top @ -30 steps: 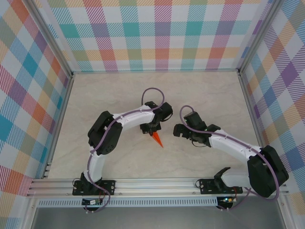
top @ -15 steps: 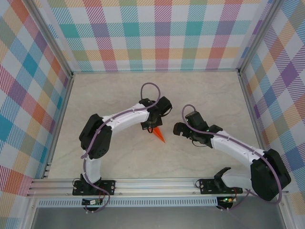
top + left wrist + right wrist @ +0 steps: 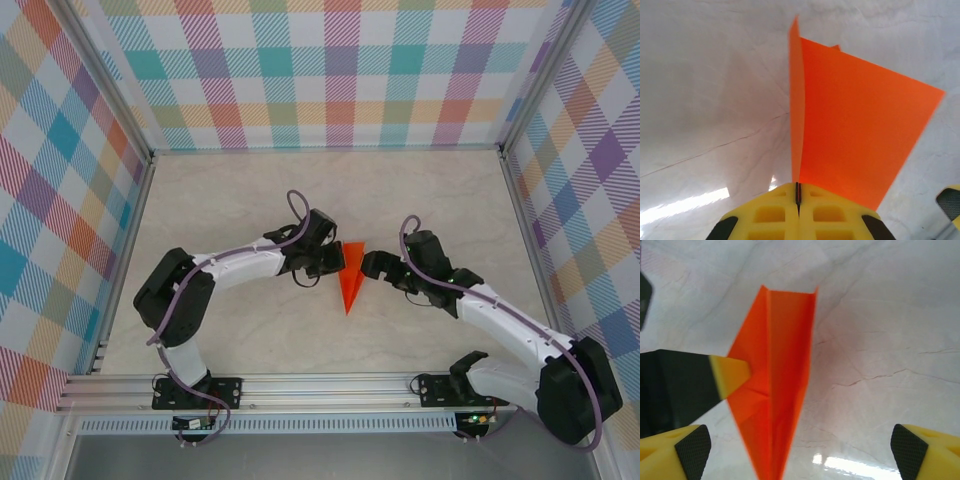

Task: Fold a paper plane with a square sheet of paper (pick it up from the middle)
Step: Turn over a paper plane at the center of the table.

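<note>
Orange paper plane (image 3: 351,283) at centre of table (image 3: 240,195), nose toward 6 o'clock. Left gripper (image 3: 335,262) at its 9 o'clock side, fingers pressed together, pinching the paper plane. Right gripper (image 3: 371,268) at its 3 o'clock side, jaws spread wide, gripping nothing.

Bright orange paper plane (image 3: 351,280), pale marbled table (image 3: 430,190), pastel plaid walls (image 3: 340,70).

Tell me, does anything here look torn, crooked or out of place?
Nothing stands out. The orange paper plane looks cleanly creased and untorn, pinched at one side by the shut left gripper, with the open right gripper just beside it.
</note>
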`<action>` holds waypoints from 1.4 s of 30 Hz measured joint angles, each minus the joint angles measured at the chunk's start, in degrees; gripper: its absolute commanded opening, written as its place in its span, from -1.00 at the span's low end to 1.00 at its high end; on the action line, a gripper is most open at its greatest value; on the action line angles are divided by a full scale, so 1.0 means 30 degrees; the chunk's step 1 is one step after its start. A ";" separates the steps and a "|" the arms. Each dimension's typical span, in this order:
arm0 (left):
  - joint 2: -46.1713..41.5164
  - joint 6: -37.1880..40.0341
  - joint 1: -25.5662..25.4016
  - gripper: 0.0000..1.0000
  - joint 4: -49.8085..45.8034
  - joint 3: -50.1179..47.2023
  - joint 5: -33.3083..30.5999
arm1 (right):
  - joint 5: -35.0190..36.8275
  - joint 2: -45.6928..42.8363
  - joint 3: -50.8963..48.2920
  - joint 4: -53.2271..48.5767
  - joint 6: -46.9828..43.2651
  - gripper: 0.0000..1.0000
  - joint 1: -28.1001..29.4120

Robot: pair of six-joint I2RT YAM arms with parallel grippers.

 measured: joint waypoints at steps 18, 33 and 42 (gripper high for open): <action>0.1064 -0.0867 0.0291 -1.00 0.6069 -0.3045 0.2237 | -0.3570 0.5187 0.1333 0.1770 0.0678 0.04 0.0000; 0.1064 -0.0947 0.0364 -1.00 0.6258 -0.3053 0.2244 | -0.4539 0.6892 0.1384 0.1603 0.0160 0.19 0.0138; 0.1071 -0.0947 0.0364 -1.00 0.6258 -0.3053 0.2361 | -0.4575 0.7614 0.1384 0.1486 -0.0160 0.07 0.0787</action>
